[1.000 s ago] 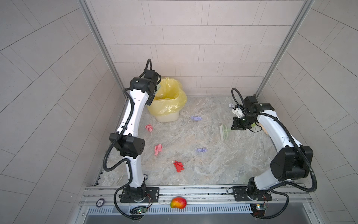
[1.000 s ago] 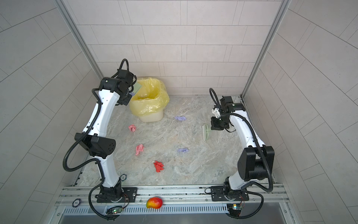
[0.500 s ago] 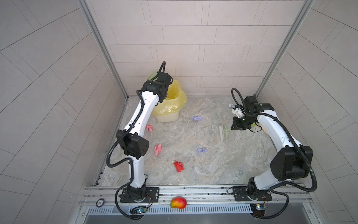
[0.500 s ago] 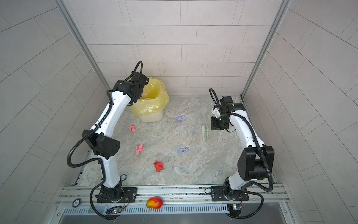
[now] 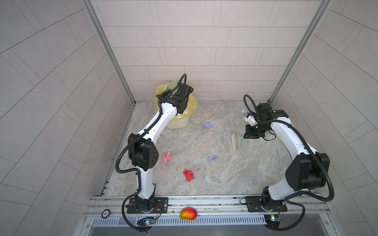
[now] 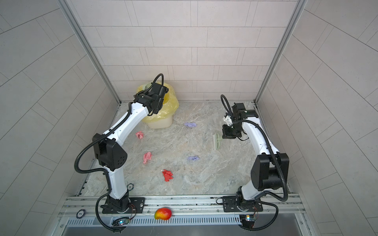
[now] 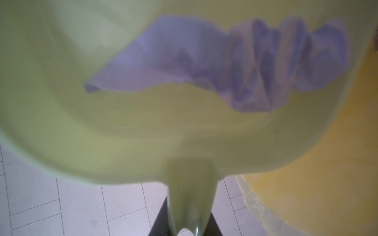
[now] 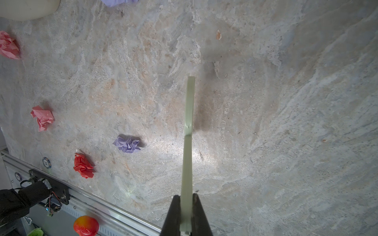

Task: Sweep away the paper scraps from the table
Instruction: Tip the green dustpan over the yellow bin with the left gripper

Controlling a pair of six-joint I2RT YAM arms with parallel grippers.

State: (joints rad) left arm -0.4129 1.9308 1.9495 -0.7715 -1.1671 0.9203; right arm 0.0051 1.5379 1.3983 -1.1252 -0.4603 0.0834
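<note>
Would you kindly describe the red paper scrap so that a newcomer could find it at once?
Find the marble-patterned table, then its front metal rail. A little behind that rail, nearer the left arm's base, lies the red paper scrap. It is the only red wad and the nearest to the rail; the pink wads and lavender wads lie farther back.

Wide bare stretch of table (image 5: 235,179) along front edge toward near-right corner. Far-left corner blocked by bagged bin (image 5: 181,122), with left arm (image 5: 161,120) and dustpan (image 7: 122,122) above. Low paper scraps (image 5: 167,157) dotted near left edge and centre. Brush (image 5: 236,141) low near right edge, right arm (image 5: 286,134) behind.
</note>
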